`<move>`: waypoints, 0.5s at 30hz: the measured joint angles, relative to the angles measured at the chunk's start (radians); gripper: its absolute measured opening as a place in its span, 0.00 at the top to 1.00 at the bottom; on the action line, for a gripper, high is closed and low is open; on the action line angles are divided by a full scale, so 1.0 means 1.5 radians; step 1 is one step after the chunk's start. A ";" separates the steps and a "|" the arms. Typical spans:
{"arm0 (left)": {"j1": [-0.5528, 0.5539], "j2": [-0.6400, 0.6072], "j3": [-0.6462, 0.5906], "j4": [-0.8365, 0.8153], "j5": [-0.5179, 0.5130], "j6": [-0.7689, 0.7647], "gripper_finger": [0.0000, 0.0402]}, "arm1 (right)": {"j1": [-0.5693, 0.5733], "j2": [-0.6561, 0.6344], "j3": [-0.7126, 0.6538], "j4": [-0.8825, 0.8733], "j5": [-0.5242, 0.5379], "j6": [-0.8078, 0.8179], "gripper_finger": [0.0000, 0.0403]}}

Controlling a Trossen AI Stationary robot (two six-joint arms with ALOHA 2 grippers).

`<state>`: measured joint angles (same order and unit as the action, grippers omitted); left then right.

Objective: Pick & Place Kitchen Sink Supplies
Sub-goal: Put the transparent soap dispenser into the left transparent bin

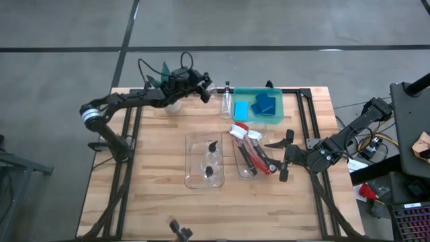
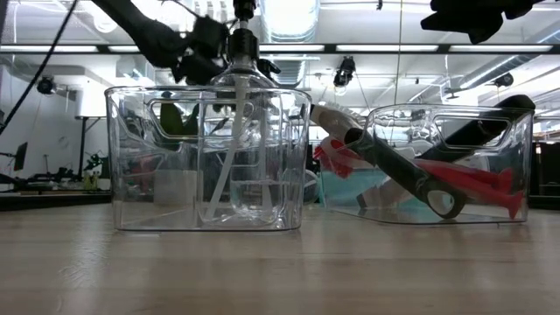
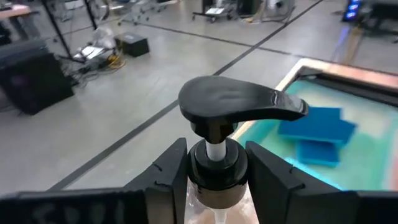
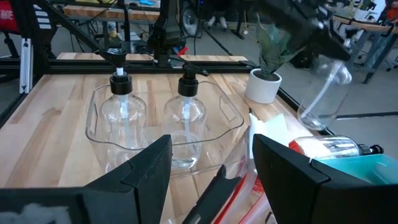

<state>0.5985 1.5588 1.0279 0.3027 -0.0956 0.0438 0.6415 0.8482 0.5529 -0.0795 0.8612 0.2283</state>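
The left gripper (image 3: 211, 171) clamps a clear pump bottle (image 3: 239, 109) by its neck, seemingly lifted, near the tabletop's far edge. The right gripper (image 1: 285, 156) hangs open beside the brush bin (image 1: 250, 156).

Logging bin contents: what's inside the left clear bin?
Two clear bottles with black pump tops stand in the left clear bin. Nothing else shows through its walls.

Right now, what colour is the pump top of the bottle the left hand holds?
Black pump top, best in the left wrist view.
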 joint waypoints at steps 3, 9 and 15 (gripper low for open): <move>-0.017 -0.047 0.000 -0.036 0.006 -0.001 0.69 | 0.000 0.000 0.000 0.000 -0.002 0.000 0.45; -0.071 -0.158 0.000 -0.112 0.008 0.000 0.68 | 0.000 0.000 0.000 -0.002 -0.004 -0.002 0.45; -0.145 -0.260 0.000 -0.191 0.009 -0.010 0.69 | 0.000 0.000 0.000 -0.002 -0.004 -0.002 0.45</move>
<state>0.3813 1.1687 1.0279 0.0160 -0.0826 0.0293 0.6415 0.8478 0.5529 -0.0822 0.8558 0.2258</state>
